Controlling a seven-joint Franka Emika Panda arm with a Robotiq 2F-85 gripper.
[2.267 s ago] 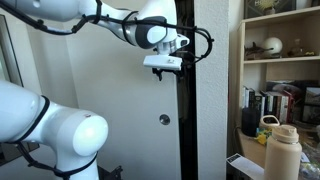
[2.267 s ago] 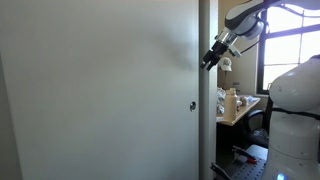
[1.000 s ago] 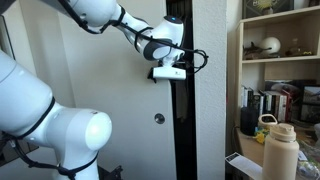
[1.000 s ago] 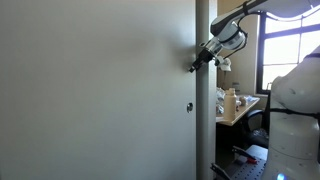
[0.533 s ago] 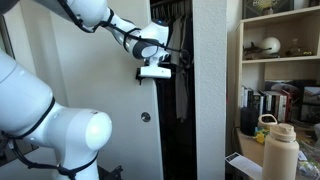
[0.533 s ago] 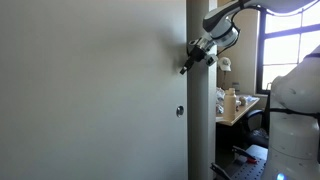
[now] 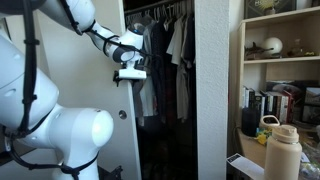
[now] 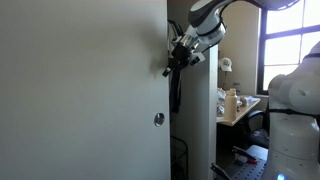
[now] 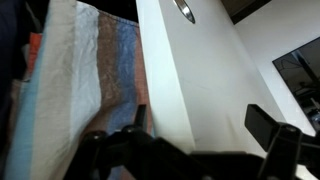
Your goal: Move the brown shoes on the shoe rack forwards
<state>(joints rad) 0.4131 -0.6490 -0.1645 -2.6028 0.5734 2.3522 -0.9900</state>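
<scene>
The brown shoes are out of view in every frame, but a dark metal rack shows low in the closet opening. My gripper (image 7: 130, 72) is at the edge of a white closet door (image 8: 80, 90), above its round knob (image 7: 122, 114), and shows there in both exterior views (image 8: 175, 62). In the wrist view the gripper (image 9: 205, 125) is open, and the door's edge (image 9: 190, 80) runs between its two dark fingers (image 9: 275, 130). The closet stands partly open, with hanging clothes (image 7: 165, 60) showing inside.
Striped and dark garments (image 9: 90, 70) hang just behind the door edge. A bookshelf (image 7: 280, 60) and a tan bottle (image 7: 283, 150) stand beside the closet. The robot's white base (image 7: 60, 135) is close to the door. A desk with clutter (image 8: 240, 100) sits by a window.
The door has slid sideways with my gripper at its edge. The closet gap has widened and the hanging clothes have come into view.
</scene>
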